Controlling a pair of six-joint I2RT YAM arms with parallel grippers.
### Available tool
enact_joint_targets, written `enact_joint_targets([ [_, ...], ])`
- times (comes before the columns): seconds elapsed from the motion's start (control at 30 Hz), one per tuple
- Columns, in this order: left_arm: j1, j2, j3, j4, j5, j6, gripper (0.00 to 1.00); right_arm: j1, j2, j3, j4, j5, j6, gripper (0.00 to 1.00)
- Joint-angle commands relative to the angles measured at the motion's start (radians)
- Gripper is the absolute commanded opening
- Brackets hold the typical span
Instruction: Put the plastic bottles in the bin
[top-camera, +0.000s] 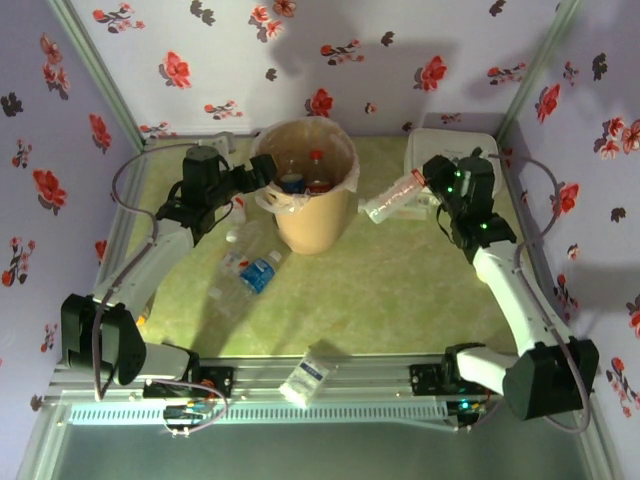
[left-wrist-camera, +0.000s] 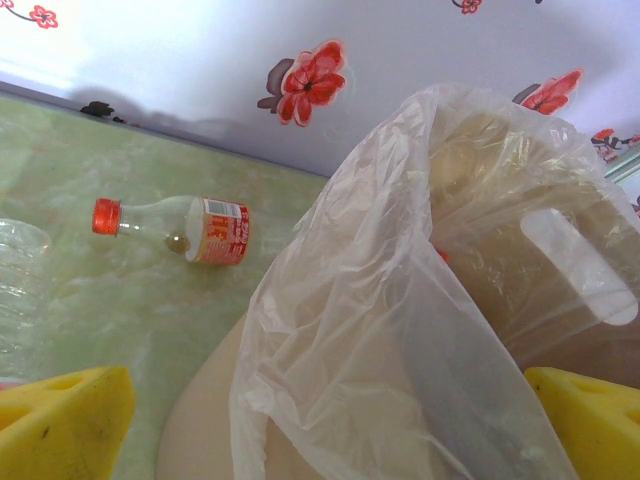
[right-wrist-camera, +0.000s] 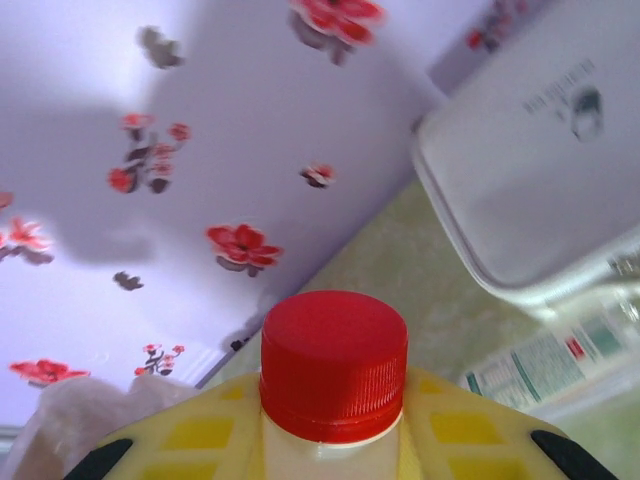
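Right claw (right-wrist-camera: 332, 448) is clamped on the neck of a red-capped bottle (right-wrist-camera: 333, 365), with its yellow pads (right-wrist-camera: 190, 440) tight on both sides. From above, this claw (top-camera: 428, 182) holds it right of the bin (top-camera: 340, 215), in front of the white box (top-camera: 455, 150). The bottle's body is cut off at the bottom of the wrist view. A second bottle (right-wrist-camera: 555, 355) lies against the box, also cut off at the frame edge. From above the two clear outlines run together and are hard to separate.

Left claw (top-camera: 262, 172) hangs at the bin's left rim, jaws spread wide and gripping nothing. In its wrist view the bin's bag (left-wrist-camera: 400, 300) sits between the pads and hides the inside. From above, two bottles (top-camera: 305, 178) show in the bin.

A small bottle (left-wrist-camera: 175, 228) with a red cap lies on the table (top-camera: 400, 290) left of the bin, near the back wall. A blue-label bottle (top-camera: 258, 272) lies in front of the bin, and a small white package (top-camera: 305, 380) lies on the near rail. Open table runs between the arms, in front of the bin.
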Motion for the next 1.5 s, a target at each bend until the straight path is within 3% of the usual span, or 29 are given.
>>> enact_joint_targets([
  [0.0,-0.001,-0.002,-0.003,0.021,0.002,-0.003,0.99,0.016,-0.018,0.059,0.028,0.008,-0.228,0.15],
  [0.2,-0.003,-0.003,-0.004,0.018,0.002,-0.002,0.99,0.109,-0.010,0.167,0.154,0.016,-0.382,0.15],
  [0.5,-0.002,0.003,-0.003,0.025,0.004,-0.011,0.99,0.191,0.095,0.358,0.245,-0.030,-0.417,0.13],
  [0.63,-0.002,0.002,-0.004,0.022,0.004,-0.010,0.99,0.257,0.171,0.424,0.252,-0.056,-0.469,0.14],
  [0.8,-0.001,0.000,-0.007,0.021,0.004,-0.011,0.99,0.355,0.261,0.509,0.136,-0.068,-0.654,0.14],
  [1.1,-0.001,0.006,-0.007,0.026,0.004,-0.012,0.99,0.437,0.315,0.456,0.046,-0.056,-0.893,0.15],
  [1.47,-0.001,0.026,-0.007,0.037,0.004,-0.021,0.99,0.441,0.338,0.324,0.134,-0.074,-0.880,0.20],
])
